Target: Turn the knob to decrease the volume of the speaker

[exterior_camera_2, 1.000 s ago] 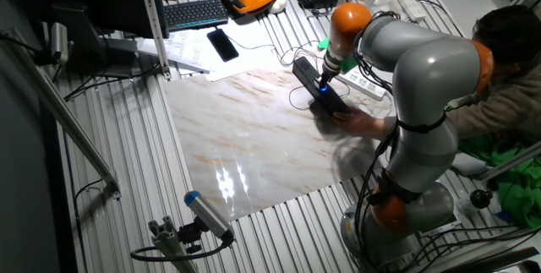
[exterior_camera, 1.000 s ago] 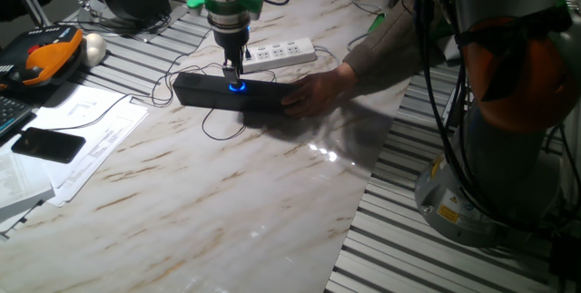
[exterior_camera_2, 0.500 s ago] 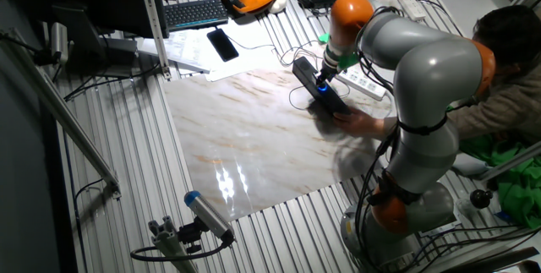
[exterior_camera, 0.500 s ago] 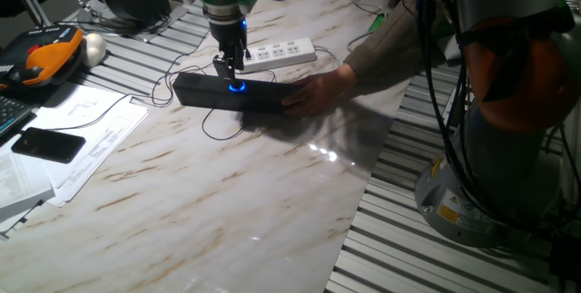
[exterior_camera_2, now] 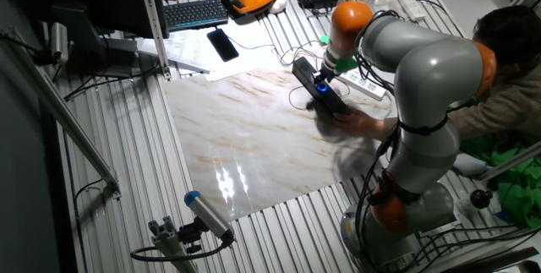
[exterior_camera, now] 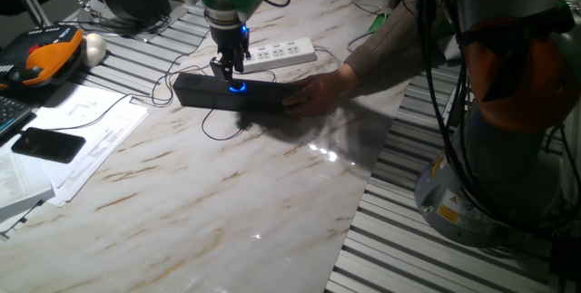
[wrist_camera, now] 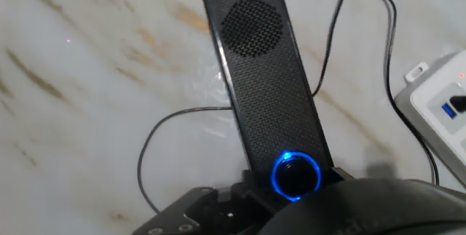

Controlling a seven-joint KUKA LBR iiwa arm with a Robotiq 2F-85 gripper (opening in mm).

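The speaker [exterior_camera: 263, 98] is a long black bar lying on the marble table [exterior_camera: 227, 202]. It also shows in the other fixed view [exterior_camera_2: 311, 77] and in the hand view [wrist_camera: 262, 82]. The knob [exterior_camera: 237, 87] glows blue at its middle and shows in the other fixed view [exterior_camera_2: 321, 88] and low in the hand view [wrist_camera: 296, 175]. My gripper [exterior_camera: 232, 73] comes straight down on the knob, with dark fingertips close on either side of it [wrist_camera: 294, 185]. It is part open around the knob.
A person's hand [exterior_camera: 318, 89] holds the speaker's right end. A white power strip [exterior_camera: 277, 54] lies just behind the speaker and shows at the right in the hand view [wrist_camera: 444, 111]. Thin black cables [wrist_camera: 156, 148] loop beside the bar. A phone [exterior_camera: 47, 144] and papers lie at the left.
My wrist has turned over the knob while the fingertips stayed close to it. The speaker and the person's hand have not moved.
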